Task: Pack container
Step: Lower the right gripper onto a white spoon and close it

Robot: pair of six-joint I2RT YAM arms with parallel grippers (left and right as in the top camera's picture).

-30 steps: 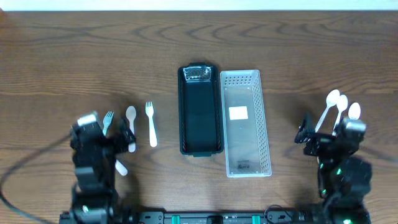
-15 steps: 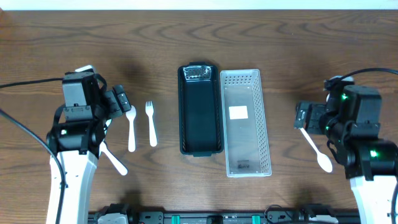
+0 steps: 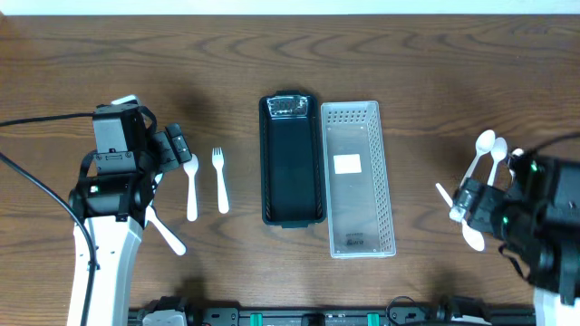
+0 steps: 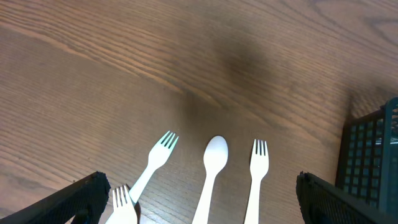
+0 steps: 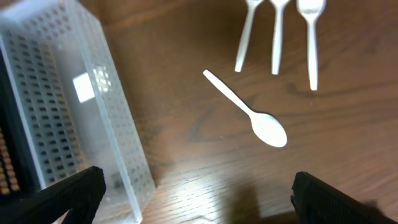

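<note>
A black rectangular plastic basket [image 3: 292, 163] lies lengthwise at the centre of the overhead frame on the dark wooden table [image 3: 290, 54]. A clear perforated plastic bin [image 3: 360, 177] lies touching it along its right side. Both look empty apart from a white label on the floor of the clear bin.

Left of the basket, a white plastic spoon [image 3: 191, 186] and a white plastic fork [image 3: 220, 179] lie side by side, bowl and tines toward the top of the frame. The left gripper [image 3: 174, 148] hangs just beside the spoon's bowl. In the left wrist view its fingers [image 4: 81, 199] sit at the lower corners, spread wide with nothing between them. Two more white forks [image 4: 158, 154] show left of the spoon.

At the right edge of the overhead frame, the right gripper [image 3: 467, 201] hovers over a loose white spoon [image 3: 464, 226] that lies slanted. In the right wrist view its fingers [image 5: 68, 196] are also spread wide and hold nothing. A row of three white utensils [image 5: 278, 31] lies at the top of that view, apart from the loose spoon.
</note>
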